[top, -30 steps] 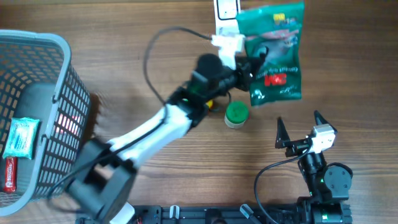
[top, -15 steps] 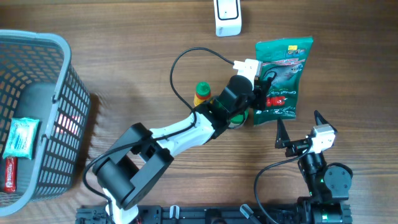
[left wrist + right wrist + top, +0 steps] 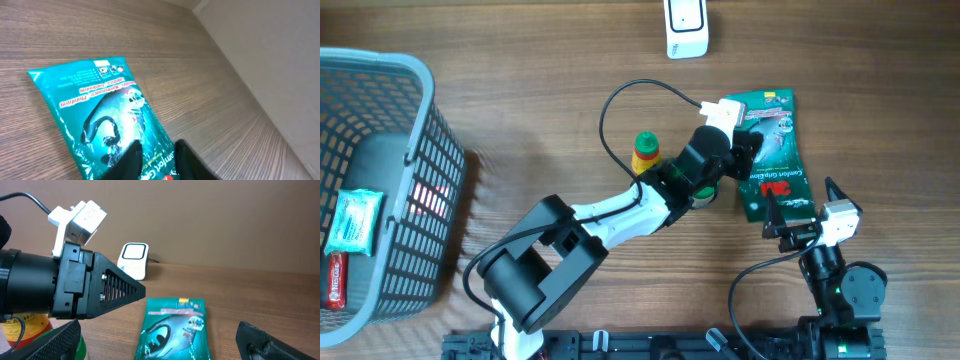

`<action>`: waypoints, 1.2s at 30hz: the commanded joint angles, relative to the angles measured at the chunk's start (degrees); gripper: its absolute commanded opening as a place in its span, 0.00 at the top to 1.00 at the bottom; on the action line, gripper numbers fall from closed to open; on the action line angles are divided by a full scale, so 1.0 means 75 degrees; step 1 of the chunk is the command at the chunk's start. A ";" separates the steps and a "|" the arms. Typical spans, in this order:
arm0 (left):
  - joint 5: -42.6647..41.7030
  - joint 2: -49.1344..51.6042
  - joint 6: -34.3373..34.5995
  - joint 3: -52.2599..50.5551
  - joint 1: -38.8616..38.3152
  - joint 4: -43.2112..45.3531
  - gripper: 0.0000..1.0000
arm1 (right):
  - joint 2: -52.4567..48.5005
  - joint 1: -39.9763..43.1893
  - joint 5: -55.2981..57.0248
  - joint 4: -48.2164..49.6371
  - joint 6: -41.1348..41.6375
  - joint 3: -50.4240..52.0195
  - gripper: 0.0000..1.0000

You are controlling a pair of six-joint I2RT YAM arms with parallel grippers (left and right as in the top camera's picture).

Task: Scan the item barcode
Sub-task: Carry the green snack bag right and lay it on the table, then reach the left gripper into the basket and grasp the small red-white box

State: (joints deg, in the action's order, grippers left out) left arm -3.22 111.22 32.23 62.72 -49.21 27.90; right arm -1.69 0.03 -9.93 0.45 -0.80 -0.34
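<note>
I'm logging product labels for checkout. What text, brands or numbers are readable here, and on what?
"3M": red logo on the green packet.
"Comfort G…": white lettering on the same packet, cut off in the left wrist view.
Unreadable, too small or blurred: the packet's finer print and the pale pack in the basket.
None visible: the white scanner.

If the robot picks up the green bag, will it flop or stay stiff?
Probably floppy: the green bag is a thin, flat packet, so held by one edge it would likely droop. It seems light, since it lies almost flat on the table. Its glossy film might slip when pinched.
</note>
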 commanded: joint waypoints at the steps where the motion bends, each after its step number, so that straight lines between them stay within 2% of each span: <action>1: 0.0073 -0.0242 -0.0067 -0.0003 -0.0076 0.0023 0.84 | 0.0038 -0.0032 0.0128 0.0023 -0.0090 0.0006 0.00; 6: 0.0076 -0.0737 -0.0632 -0.0003 -0.0073 -0.0096 0.86 | 0.0038 -0.0032 0.0128 0.0026 -0.0090 0.0006 0.00; 13: 0.0895 -0.2629 -0.1912 -0.0003 -0.0058 -0.1285 0.89 | 0.0038 -0.0032 0.0128 0.0026 -0.0090 0.0006 0.00; 17: 0.2232 -0.4316 -0.2868 -0.0003 0.0073 -0.2480 0.89 | 0.0038 -0.0032 0.0128 0.0026 -0.0090 0.0006 0.00; 18: 0.2967 -0.5047 -0.3075 -0.0003 0.0300 -0.3037 0.88 | 0.0038 -0.0032 0.0128 0.0026 -0.0087 0.0006 0.00; 20: 0.3593 -0.5756 -0.3072 -0.0003 0.0740 -0.3596 0.88 | 0.0038 -0.0032 0.0128 0.0026 -0.0093 0.0006 0.00; 23: 0.3765 -0.6796 -0.2914 -0.0003 0.2037 -0.4456 0.85 | 0.0038 -0.0032 0.0128 0.0026 -0.0090 0.0006 0.00; 26: 0.3754 -0.7732 -0.2232 -0.0003 0.4074 -0.5149 0.82 | 0.0038 -0.0032 0.0128 0.0026 -0.0090 0.0006 0.00; 27: 0.3666 -0.8040 -0.2043 -0.0003 0.5088 -0.5298 0.81 | 0.0038 -0.0032 0.0128 0.0026 -0.0090 0.0006 0.00; 30: 0.3069 -0.8317 -0.1620 -0.0003 0.7146 -0.5467 0.81 | 0.0038 -0.0032 0.0128 0.0026 -0.0090 0.0006 0.00; 34: 0.1419 -0.7895 -0.0201 -0.0003 0.9763 -0.6088 0.81 | 0.0038 -0.0032 0.0128 0.0023 -0.0090 0.0006 0.00; 36: 0.0277 -0.7376 0.0347 -0.0003 1.0838 -0.6309 0.85 | 0.0038 -0.0032 0.0128 0.0026 -0.0090 0.0006 0.00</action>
State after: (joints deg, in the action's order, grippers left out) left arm 13.47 50.61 24.93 62.89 21.87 -17.72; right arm -1.65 0.03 -9.93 0.45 -0.78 -0.34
